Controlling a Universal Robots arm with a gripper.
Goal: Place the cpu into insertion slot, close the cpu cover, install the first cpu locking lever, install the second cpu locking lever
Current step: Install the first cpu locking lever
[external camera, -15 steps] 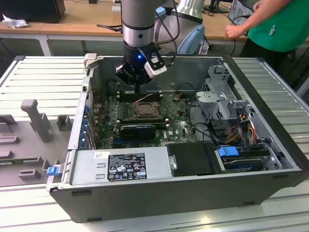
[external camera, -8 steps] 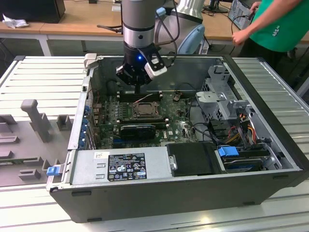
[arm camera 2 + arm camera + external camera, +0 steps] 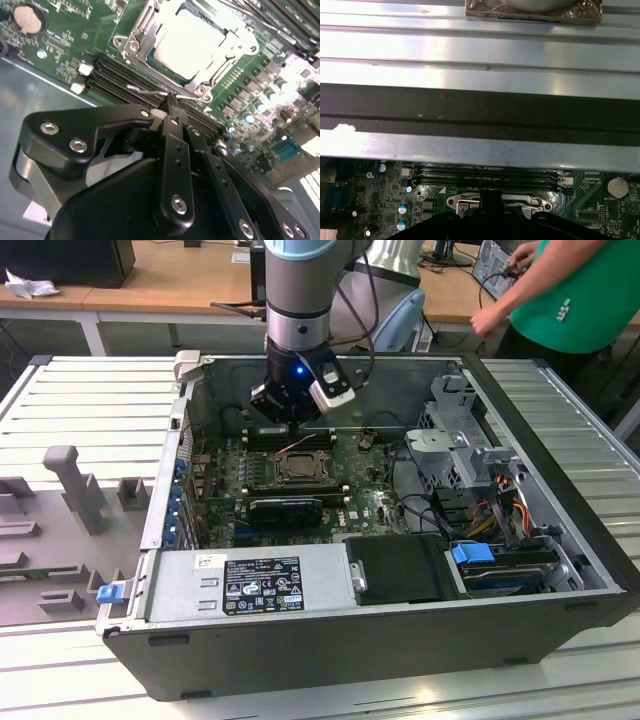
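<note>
The PC case [image 3: 300, 640] lies open on the tabletop [image 3: 80, 390], motherboard [image 3: 380, 505] facing up, w/ the arm [image 3: 298, 300] reaching down into it. In the exterior view the hand [image 3: 290, 412] hangs just above the slot [image 3: 298, 468], toward the case's rear wall. In the second wrist view the cpu [image 3: 189, 45] already sits in the slot, the cover [image 3: 137, 35] framing it. The fingers [image 3: 172, 125] look pressed together, tips pinching a thin wire lever [image 3: 150, 91] lying along the socket edge nearest the hand, beside the RAM slots [image 3: 120, 77].
</note>
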